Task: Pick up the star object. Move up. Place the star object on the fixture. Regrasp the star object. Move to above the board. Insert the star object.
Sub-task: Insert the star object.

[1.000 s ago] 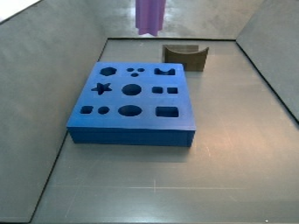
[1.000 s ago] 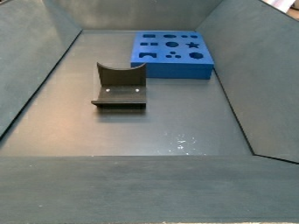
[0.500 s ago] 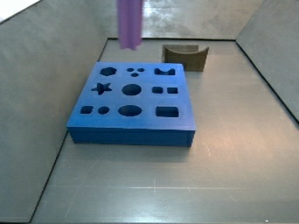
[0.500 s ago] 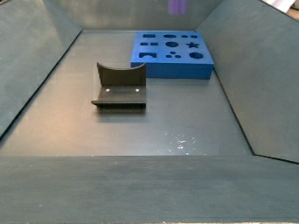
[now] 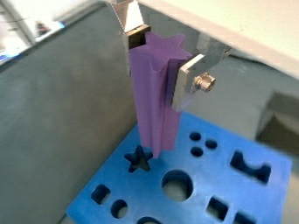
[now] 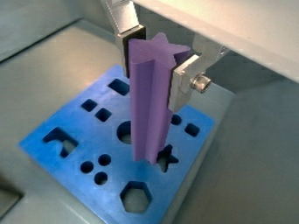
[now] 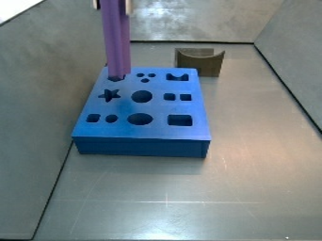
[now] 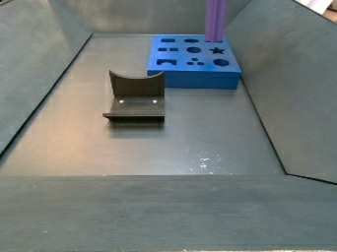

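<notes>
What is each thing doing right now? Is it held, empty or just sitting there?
End effector: shut on the star, above the board.
Star: held upright, lower tip beside the star hole, not yet in.
Board: flat on the floor, holes empty.
Fixture: empty.

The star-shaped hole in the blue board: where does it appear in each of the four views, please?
Wrist view: the star-shaped hole lies just left of the tip of the star object, which the gripper holds.
Wrist view: the hole is just right of the tip.
Side view: hole on the board's left part.
Side view: hole near the board's right edge.
Shared landmark: the upright star object.
</notes>
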Robot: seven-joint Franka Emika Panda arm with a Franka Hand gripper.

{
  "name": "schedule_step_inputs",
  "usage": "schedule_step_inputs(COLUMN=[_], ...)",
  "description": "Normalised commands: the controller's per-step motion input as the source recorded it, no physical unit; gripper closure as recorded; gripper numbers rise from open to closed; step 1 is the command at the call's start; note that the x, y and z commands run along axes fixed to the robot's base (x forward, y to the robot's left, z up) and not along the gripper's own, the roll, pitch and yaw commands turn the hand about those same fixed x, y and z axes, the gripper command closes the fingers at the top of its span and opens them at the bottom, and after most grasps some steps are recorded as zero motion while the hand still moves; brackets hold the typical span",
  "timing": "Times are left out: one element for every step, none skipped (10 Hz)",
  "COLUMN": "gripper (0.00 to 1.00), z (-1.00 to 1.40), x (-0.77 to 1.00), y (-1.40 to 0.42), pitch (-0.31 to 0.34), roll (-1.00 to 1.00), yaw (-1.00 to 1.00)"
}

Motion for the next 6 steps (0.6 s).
schedule_step_inputs(gripper=[1.0, 1.0, 1.0, 1.0, 1.0, 1.0], z=[-0.36, -0.35, -0.27, -0.11, -0.02, 0.0], x=[0.0, 0.0, 0.0, -0.01, -0.19, -0.28], y=[-0.07, -0.07, -0.12, -0.2, -0.22, -0.18], pitch=[-0.047, -0.036, 0.0, 0.011, 0.0, 0.0], roll=[-0.09, -0.09, -0.08, -0.02, -0.01, 0.0], yaw=[-0.97, -0.97, -0.94, -0.83, -0.7, -0.45])
